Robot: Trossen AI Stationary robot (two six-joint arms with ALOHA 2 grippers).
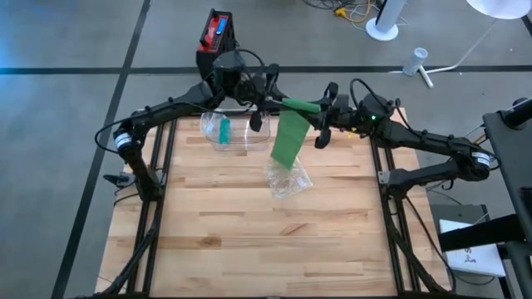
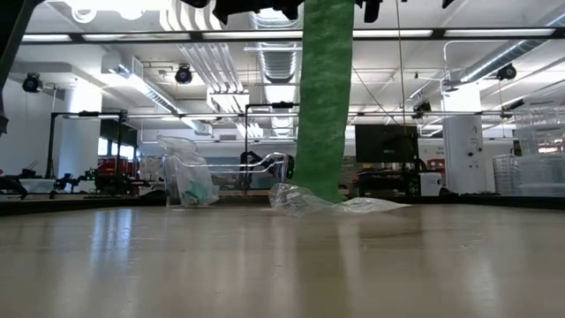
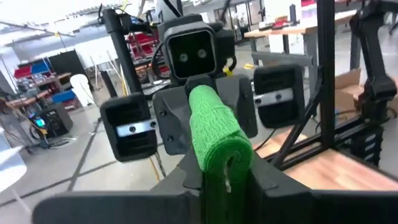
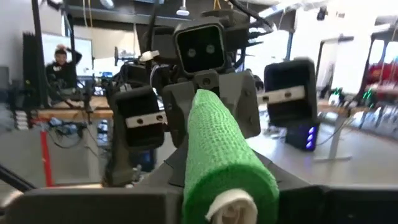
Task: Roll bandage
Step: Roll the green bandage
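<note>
— The claws? — Left gripper [image 1: 268,101] and right gripper [image 1: 320,112] face each other above the table's far edge, each closed on an end of the green bandage [image 1: 289,138]; a crinkly woven roll between them.

— Beyond? — Its loose tail hangs flat to a crumpled clear wrapper [image 1: 288,178] on the wooden table [image 1: 249,241]; a clear plastic box [image 1: 223,131] sits beside.

The floor [image 1: 75,50] around the wooden table [image 1: 249,241] is grey, crossed by dark lines. At the upper right of the overhead picture a white round base [image 1: 383,31] stands on the floor. Across the table, long ceiling lights [image 2: 159,37] and pale ducts [image 2: 212,62] run overhead, with a dark monitor [image 2: 386,142] at right and shelves [image 2: 538,159] far right. A person [image 4: 62,62] stands at a bench.
</note>
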